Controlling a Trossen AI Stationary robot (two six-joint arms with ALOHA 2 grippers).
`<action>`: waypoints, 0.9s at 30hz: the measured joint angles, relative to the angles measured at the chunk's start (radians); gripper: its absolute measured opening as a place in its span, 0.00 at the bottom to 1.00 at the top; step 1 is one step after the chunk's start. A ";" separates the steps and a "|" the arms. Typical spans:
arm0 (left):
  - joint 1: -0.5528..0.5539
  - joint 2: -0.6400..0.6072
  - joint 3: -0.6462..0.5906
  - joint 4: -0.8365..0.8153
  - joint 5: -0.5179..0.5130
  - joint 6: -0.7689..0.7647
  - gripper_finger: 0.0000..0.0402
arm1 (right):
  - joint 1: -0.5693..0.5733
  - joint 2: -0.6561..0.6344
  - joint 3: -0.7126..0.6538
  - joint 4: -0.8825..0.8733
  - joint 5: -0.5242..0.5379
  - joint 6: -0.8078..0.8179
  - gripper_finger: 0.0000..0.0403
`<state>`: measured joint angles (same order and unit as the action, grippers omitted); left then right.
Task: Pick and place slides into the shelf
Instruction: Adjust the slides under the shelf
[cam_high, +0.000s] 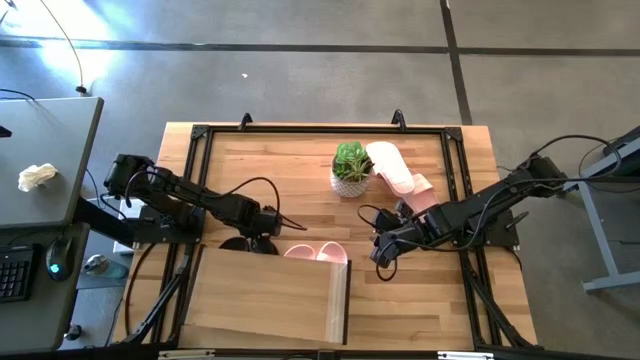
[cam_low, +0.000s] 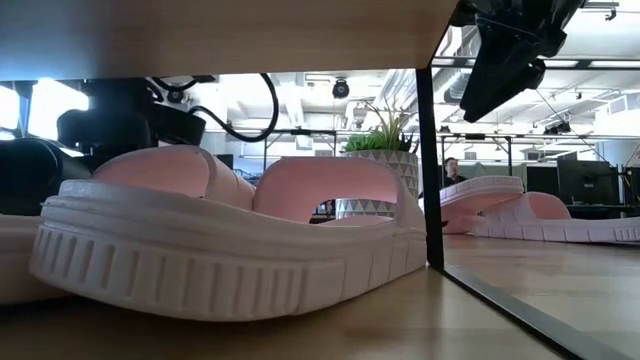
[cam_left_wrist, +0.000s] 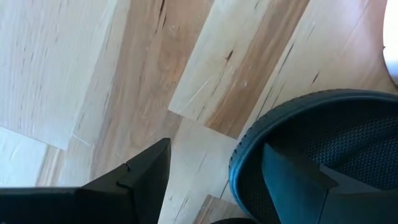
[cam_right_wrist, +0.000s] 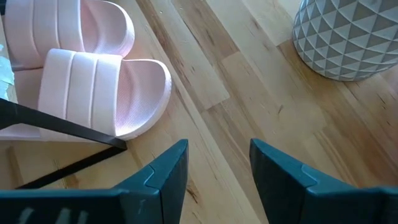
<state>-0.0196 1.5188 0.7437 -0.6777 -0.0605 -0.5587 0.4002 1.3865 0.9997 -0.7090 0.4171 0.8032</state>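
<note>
The light-wood shelf (cam_high: 265, 300) stands at the table's near edge. A black slide (cam_high: 243, 243) pokes out of the shelf's far side at the left. My left gripper (cam_high: 262, 228) points down over it, open, one finger (cam_left_wrist: 298, 183) above its footbed (cam_left_wrist: 336, 130) and the other (cam_left_wrist: 140, 177) outside its rim. Two pink slides (cam_high: 318, 252) lie side by side under the shelf top, toes sticking out. My right gripper (cam_high: 385, 250) hangs open above the table just right of them, holding nothing. Two more pink slides (cam_high: 392, 165) lie on the table by the plant. My left gripper comes at the black slide's rounded end from above, its rim (cam_left_wrist: 245, 149) between the two spread fingers. I cannot tell whether either finger touches it. The slide lies flat on the table.
A small potted plant (cam_high: 352, 168) in a white faceted pot (cam_right_wrist: 348, 37) stands at mid-table, close to my right gripper. The shelf's dark side edge (cam_low: 430, 150) runs just beside the pink slides (cam_right_wrist: 106, 87). Bare wood (cam_high: 270, 165) lies far left.
</note>
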 joint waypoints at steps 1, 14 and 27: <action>0.000 0.000 0.000 0.000 -0.004 0.003 0.57 | 0.000 0.000 0.000 0.000 0.000 0.000 0.40; 0.002 0.000 -0.002 0.039 0.015 0.143 0.57 | 0.000 0.000 0.000 0.019 -0.007 0.000 0.40; 0.001 -0.045 0.001 0.046 0.030 0.143 0.57 | 0.014 0.000 0.000 0.018 -0.006 0.005 0.40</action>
<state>-0.0189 1.4735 0.7448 -0.6317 -0.0301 -0.4154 0.4141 1.3865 0.9993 -0.6907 0.4114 0.8085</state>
